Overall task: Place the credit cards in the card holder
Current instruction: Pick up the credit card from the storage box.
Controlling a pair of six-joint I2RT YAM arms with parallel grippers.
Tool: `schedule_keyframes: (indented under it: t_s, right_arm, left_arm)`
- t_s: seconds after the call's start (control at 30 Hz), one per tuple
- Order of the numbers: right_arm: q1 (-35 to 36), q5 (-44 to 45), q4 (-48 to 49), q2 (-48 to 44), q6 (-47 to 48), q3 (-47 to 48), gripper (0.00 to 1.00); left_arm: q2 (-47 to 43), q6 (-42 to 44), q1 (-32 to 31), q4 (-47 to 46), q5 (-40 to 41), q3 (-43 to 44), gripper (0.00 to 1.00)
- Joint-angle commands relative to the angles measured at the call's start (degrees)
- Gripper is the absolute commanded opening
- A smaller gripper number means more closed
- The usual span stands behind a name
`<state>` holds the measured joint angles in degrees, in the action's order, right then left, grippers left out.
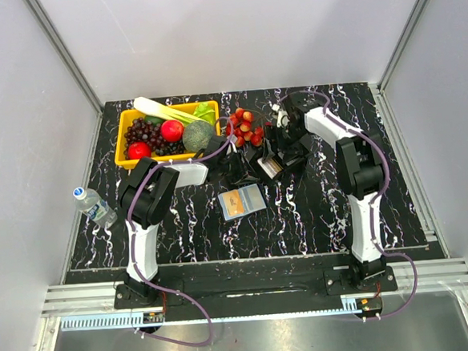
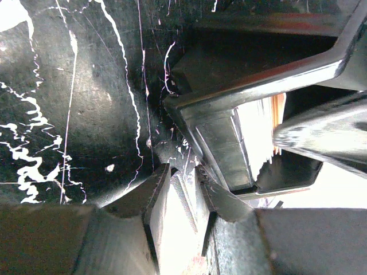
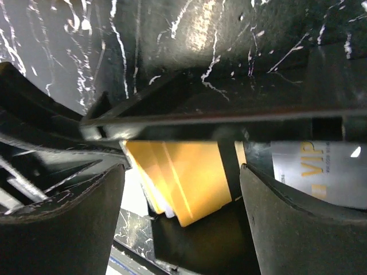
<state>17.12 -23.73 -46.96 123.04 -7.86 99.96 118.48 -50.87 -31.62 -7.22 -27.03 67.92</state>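
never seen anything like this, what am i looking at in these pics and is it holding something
Two robot arms are bolted to a black marbled table. The wide picture looks down from above; the close-ups come from a camera on each wrist. On the table: a yellow basket of fruit, a water bottle, a light-blue panel with an orange card. The left claw is empty, beside the black card holder. The right claw stands open around the orange credit cards in it, holding nothing.

Jaws of the left gripper (image 2: pixel 182 173) are empty, beside a black tray (image 2: pixel 213 134) holding upright cards (image 2: pixel 258 130).
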Motion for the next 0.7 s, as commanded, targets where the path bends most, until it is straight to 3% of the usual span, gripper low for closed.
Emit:
schedule_keyframes:
  t_s: [0.0,0.2,0.43,0.67]
  right_arm:
    - [-0.07,-6.15,0.2,2.55,1.35,0.94,0.87]
    - [0.89,-11.16,-0.15,3.87,1.88,0.15,0.89]
    - [1.33,-16.0,0.03,1.41,1.71,-0.47,0.8]
    - [1.24,-10.91,0.11,-2.01,1.18,-1.26,0.79]
  left_arm:
    - [0.44,0.42,-0.2,-2.09,-0.48,2.65,0.28]
    - [0.97,0.25,-0.2,-2.27,-0.92,3.44,0.28]
    - [0.97,0.16,-0.11,-2.36,-1.01,3.71,0.28]
    - [0.62,-0.02,-0.11,-2.53,-0.75,3.1,0.28]
